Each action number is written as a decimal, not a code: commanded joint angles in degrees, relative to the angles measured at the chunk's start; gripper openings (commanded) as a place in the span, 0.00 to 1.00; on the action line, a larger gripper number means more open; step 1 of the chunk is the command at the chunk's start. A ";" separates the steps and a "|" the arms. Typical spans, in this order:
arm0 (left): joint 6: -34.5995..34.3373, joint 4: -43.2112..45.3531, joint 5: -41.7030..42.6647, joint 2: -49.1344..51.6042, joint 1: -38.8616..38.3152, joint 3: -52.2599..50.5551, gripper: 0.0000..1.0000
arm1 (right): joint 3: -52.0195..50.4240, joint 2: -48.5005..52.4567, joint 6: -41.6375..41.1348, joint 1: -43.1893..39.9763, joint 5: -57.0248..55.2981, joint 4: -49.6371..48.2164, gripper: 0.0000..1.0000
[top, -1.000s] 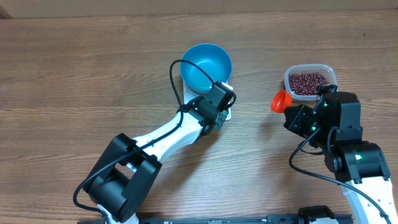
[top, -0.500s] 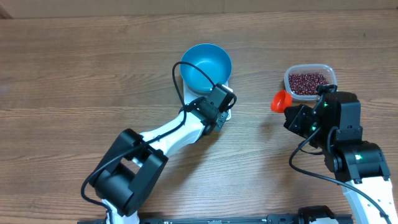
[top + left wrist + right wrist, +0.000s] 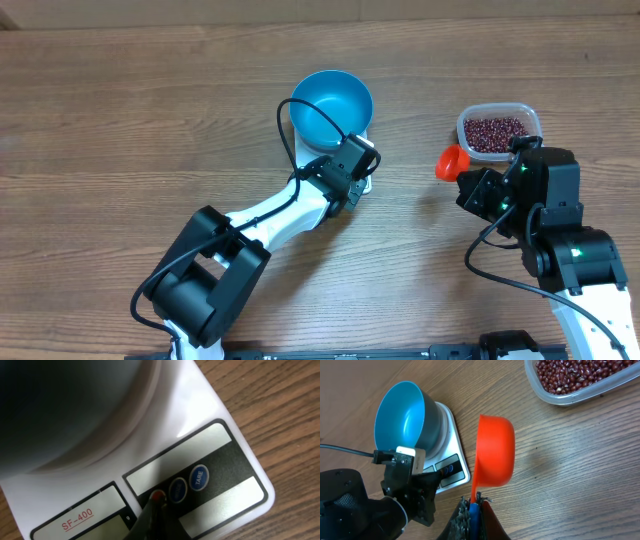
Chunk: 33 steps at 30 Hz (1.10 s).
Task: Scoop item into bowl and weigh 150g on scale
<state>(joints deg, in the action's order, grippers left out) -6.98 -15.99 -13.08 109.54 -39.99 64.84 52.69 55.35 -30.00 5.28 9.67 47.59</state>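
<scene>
On the scale (image 3: 200, 410) your blue bowl (image 3: 332, 108) sits empty, so no scooping is done yet (all the weighing remains). Your left gripper (image 3: 156, 504), closed, touches a scale button (image 3: 158, 495); your right gripper (image 3: 475, 510) clamps the empty-looking orange scoop (image 3: 496, 450). Far right, the clear tub (image 3: 580, 396) holds the beans (image 3: 495, 130).

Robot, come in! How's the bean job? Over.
Left gripper shut, tip on red button of scale. Right gripper shut on orange scoop. Bowl on scale, empty. Beans in tub. Nothing blocking.

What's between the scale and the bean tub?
The orange scoop, held by the right gripper, over otherwise bare table; the overhead and right wrist views show it.
</scene>
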 commanded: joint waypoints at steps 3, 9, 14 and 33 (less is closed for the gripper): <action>-0.22 1.22 -1.49 0.57 0.63 -0.61 0.04 | 1.07 -0.26 0.07 -0.15 0.02 -0.39 0.04; 0.83 2.56 0.26 0.61 0.63 -0.61 0.04 | 1.07 -0.26 0.04 -0.15 0.04 -0.37 0.04; 0.81 2.51 0.26 0.61 0.63 -0.61 0.04 | 1.07 -0.26 0.07 -0.15 0.02 -0.37 0.04; 0.81 1.49 0.63 0.63 0.66 -0.61 0.04 | 1.07 -0.26 0.07 -0.15 0.44 -0.33 0.04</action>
<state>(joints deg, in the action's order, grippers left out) -6.87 -14.92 -12.67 109.54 -39.99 64.84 52.69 55.35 -30.00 5.30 10.00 47.59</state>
